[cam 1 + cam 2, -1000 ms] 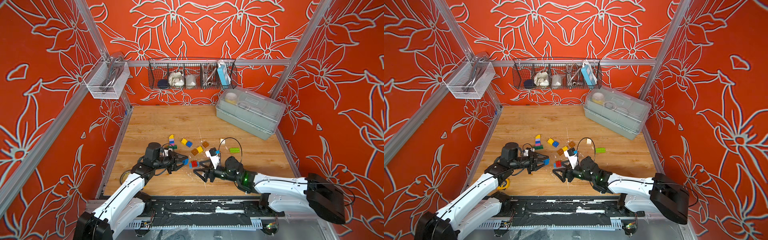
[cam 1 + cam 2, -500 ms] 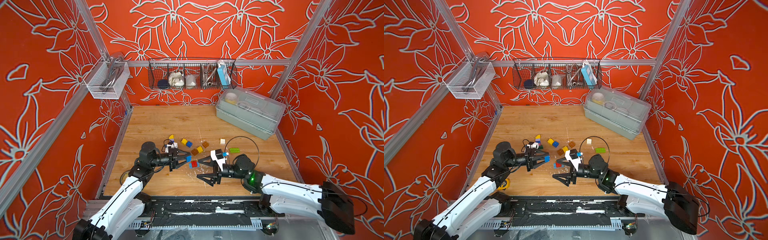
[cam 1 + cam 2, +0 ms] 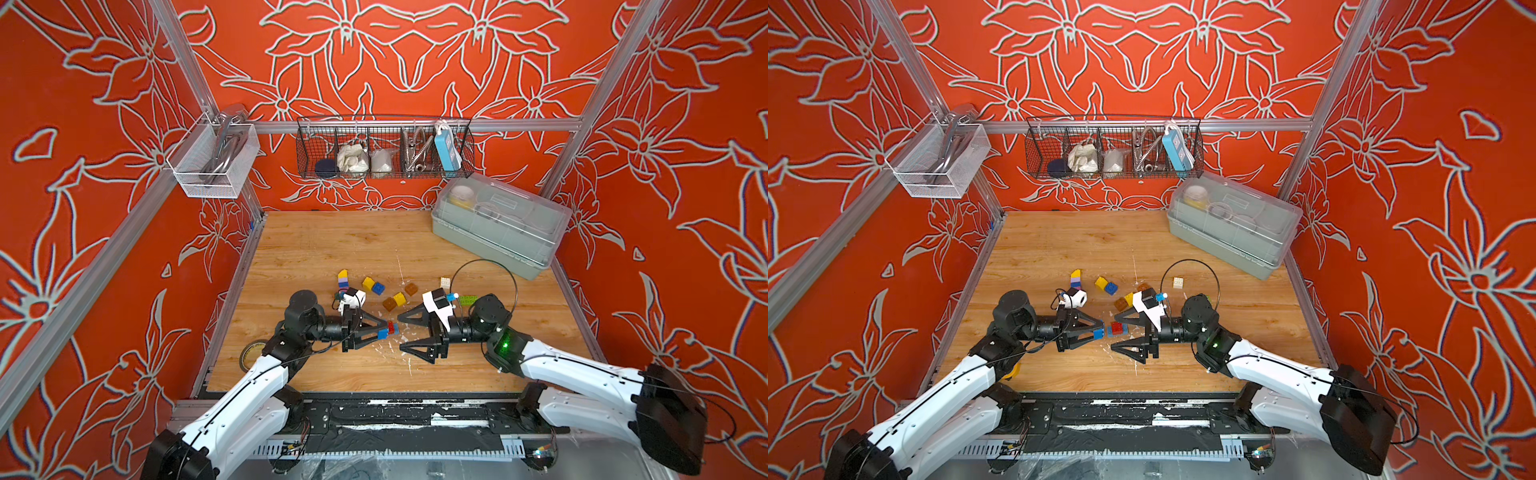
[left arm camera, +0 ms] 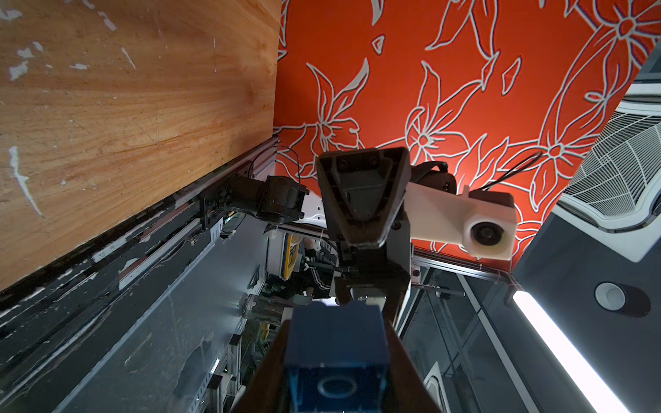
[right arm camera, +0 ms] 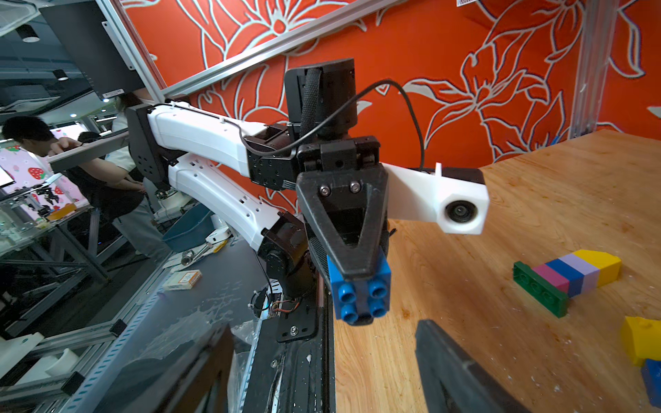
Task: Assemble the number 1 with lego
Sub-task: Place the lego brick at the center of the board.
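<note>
My left gripper (image 3: 380, 332) (image 3: 1098, 332) is shut on a blue lego brick (image 5: 359, 289) (image 4: 336, 357), held above the table with its studs pointing at the right gripper. My right gripper (image 3: 402, 332) (image 3: 1113, 332) (image 5: 323, 327) faces it, open and holding nothing, its tips just short of the brick. A red brick (image 3: 1118, 328) lies on the table below them. A stack on a dark green plate (image 5: 568, 273) (image 3: 343, 279) lies on its side further back. Loose yellow (image 3: 368, 283), blue (image 3: 378, 288), brown (image 3: 389, 304), white (image 3: 445, 282) and lime (image 3: 468, 300) bricks are scattered behind the grippers.
A grey lidded box (image 3: 498, 224) sits at the back right. A tape roll (image 3: 249, 355) lies by the table's left edge. A wire basket (image 3: 384, 149) and a white mesh basket (image 3: 212, 160) hang on the walls. White flecks dot the wood near the grippers.
The right arm has risen and turned its open jaws level with the left gripper. The left gripper has shifted slightly right and toward the front, still holding the blue brick.
</note>
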`<state>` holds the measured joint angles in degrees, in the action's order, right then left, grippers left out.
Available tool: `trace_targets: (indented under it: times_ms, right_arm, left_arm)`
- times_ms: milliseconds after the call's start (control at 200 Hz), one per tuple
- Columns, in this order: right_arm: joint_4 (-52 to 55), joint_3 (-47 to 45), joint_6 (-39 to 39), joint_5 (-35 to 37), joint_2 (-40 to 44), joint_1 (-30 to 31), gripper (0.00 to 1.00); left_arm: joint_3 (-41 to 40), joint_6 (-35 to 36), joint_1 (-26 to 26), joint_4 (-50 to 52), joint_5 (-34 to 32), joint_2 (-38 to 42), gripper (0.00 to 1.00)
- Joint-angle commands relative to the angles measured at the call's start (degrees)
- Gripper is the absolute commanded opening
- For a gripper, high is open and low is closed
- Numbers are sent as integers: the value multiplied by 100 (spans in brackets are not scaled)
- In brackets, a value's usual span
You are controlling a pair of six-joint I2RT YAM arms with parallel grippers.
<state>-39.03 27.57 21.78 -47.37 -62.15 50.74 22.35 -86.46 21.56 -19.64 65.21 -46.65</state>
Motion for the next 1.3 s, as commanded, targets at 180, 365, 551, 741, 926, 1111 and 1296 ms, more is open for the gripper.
trace_targets:
  times_ms: [180,365,551,741,926,1111,1296]
  right_arm:
    - [-325,331,230,-553,-477,-27,83]
    - [-181,391,117,-532,-506,-16,82]
    - [-176,430,108,-525,-567,-16,80]
    - [-67,499,65,-558,-653,-19,76]
    - [64,534,-20,-412,-625,-20,70]
    - [201,589,-87,-350,-618,-20,59]
    - [245,616,-71,-314,-669,-20,47]
  left_arm:
    - [103,279,431,-316,-184,-166,22]
    - [138,153,494,-450,-273,-238,22]
    - [276,85,593,-403,-364,-287,23]
    - [335,-20,654,-427,-474,-322,24]
    - [433,-54,734,-374,-531,-357,24]
    - [504,-3,797,-295,-561,-388,24]
    - [516,-3,815,-281,-580,-396,24]
